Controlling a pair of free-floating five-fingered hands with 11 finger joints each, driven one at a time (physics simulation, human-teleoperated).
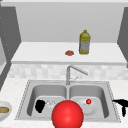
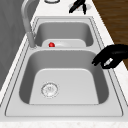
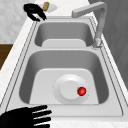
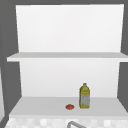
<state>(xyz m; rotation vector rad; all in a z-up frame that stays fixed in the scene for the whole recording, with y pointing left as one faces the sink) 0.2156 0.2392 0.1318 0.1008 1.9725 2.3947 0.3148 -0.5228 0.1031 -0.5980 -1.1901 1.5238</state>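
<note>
I see my left hand over the left basin of the sink, at that basin's front edge; its fingers are curled loosely downward with the thumb close to them, and they pinch nothing. The drain lies just beside it on the basin floor. In the left side view the same hand hangs above the basin's front rim, apart from the metal.

My right hand sits over the counter off the sink's right edge, fingers straight and spread, touching nothing that I can make out; in the right side view it shows at the sink's near front corner.

In the right basin a white plate lies flat on the floor, with a small red ball resting on it toward its back edge. A large red ball overlaps the sink's front rim in the front view, between the two basins, but hangs nearer the camera. The tap rises at the back rim, on the divider, its spout turned toward the right basin.

On the counter's left end stands a bowl with brown food in it. Behind the sink, above a tiled strip, the white shelf carries a yellow bottle and, just to its left, a small reddish-brown disc. A second shelf runs above, between grey walls.
</note>
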